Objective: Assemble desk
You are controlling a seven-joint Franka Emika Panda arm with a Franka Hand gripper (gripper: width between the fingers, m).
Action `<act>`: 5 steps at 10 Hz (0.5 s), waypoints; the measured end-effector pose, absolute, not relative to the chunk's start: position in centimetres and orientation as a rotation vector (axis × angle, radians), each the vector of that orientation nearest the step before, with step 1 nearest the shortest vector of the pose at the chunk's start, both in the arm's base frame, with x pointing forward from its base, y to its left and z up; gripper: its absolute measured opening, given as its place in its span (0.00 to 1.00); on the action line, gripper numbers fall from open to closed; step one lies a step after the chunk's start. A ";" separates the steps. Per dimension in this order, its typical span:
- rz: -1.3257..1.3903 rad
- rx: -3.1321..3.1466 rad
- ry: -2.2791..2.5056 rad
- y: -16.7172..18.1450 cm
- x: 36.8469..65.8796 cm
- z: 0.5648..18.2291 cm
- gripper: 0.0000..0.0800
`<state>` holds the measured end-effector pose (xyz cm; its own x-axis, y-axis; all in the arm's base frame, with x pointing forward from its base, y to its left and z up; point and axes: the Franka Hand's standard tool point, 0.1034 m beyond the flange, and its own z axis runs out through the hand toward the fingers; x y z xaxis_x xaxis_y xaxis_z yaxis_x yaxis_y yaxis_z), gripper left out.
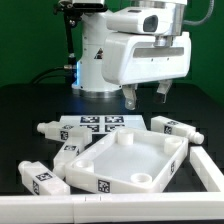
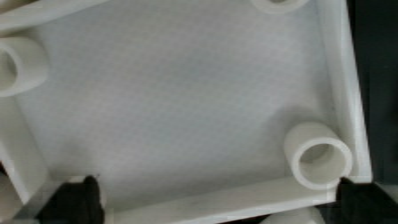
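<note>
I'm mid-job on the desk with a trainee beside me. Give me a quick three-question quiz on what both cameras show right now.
1. True or false: the end effector is shut on the rim of the tabletop.
2. What fills most of the wrist view? A: a leg's tag. B: the tabletop's inside, with round corner sockets. C: bare black table.
3. Fill in: in the exterior view, the marker board lies ___ the tabletop, farther from the camera.

Key
1. False: it is open, holds nothing and hangs above the tabletop.
2. B
3. behind
</note>
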<state>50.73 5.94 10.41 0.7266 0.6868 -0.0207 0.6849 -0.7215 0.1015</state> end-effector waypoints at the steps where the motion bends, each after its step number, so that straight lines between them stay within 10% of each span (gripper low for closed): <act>1: 0.027 2.824 1.125 5.9 50.7 10.4 0.81; 5: 0.119 3.081 0.557 2.7 50.7 9.8 0.81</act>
